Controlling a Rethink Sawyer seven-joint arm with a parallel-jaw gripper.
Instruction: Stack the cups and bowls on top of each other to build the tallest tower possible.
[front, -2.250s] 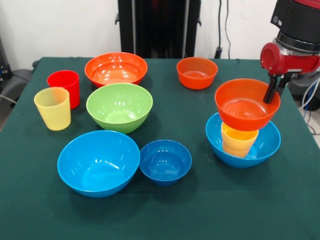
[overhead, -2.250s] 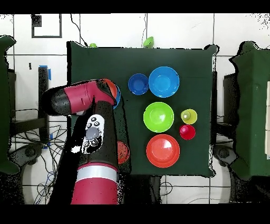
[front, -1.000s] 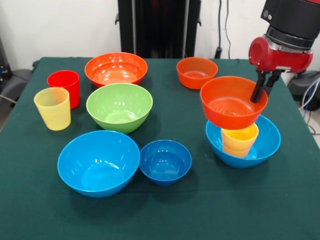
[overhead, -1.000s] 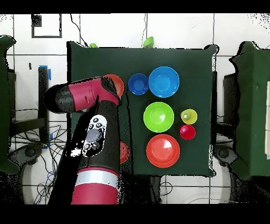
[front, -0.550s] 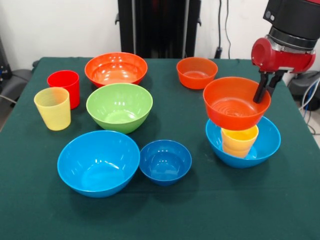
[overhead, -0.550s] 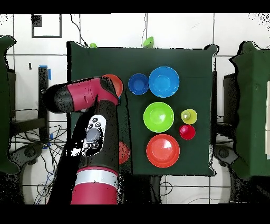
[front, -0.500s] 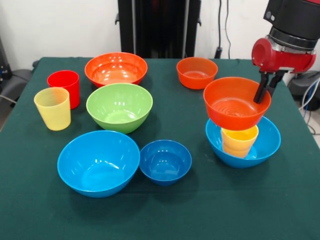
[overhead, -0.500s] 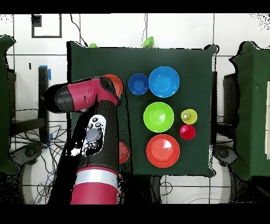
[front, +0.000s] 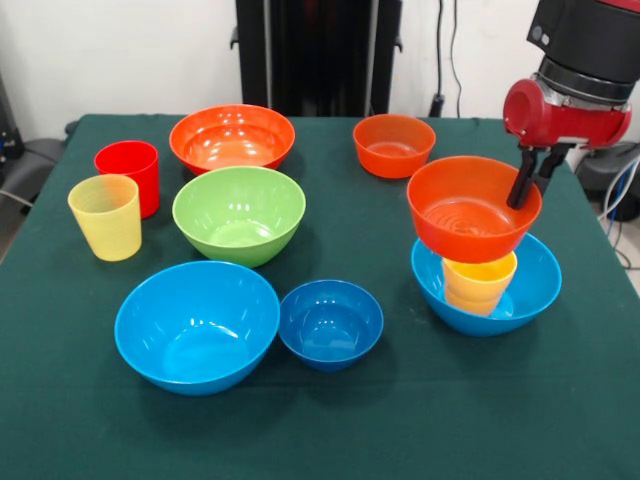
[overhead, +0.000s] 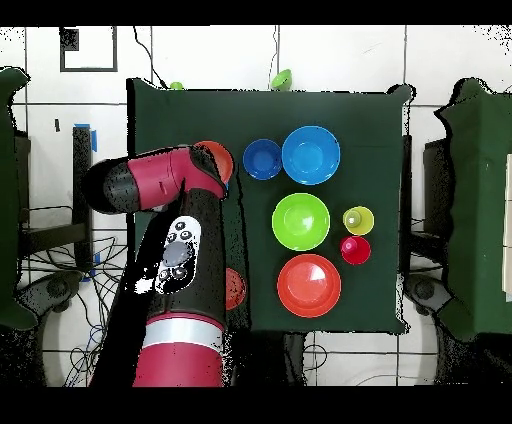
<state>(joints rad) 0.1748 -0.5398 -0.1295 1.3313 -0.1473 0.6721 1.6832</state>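
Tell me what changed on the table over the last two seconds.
The gripper, shut on the rim of the small orange bowl, moved that bowl sideways over the yellow-orange cups in the light-blue bowl; it now hangs just above them, shifted slightly toward the table's middle. Everything else stayed put.

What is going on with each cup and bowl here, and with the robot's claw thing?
End effector: clamped on the rim of the small orange bowl.
Small orange bowl: held, tilted, over the yellow-orange cups.
Yellow-orange cups: nested, upright in the light blue bowl.
Light blue bowl: on the table, holding the cups.
Red cup: upright, empty.
Pale yellow cup: upright, empty.
Green bowl: upright, empty.
Dark blue bowl: upright, empty.
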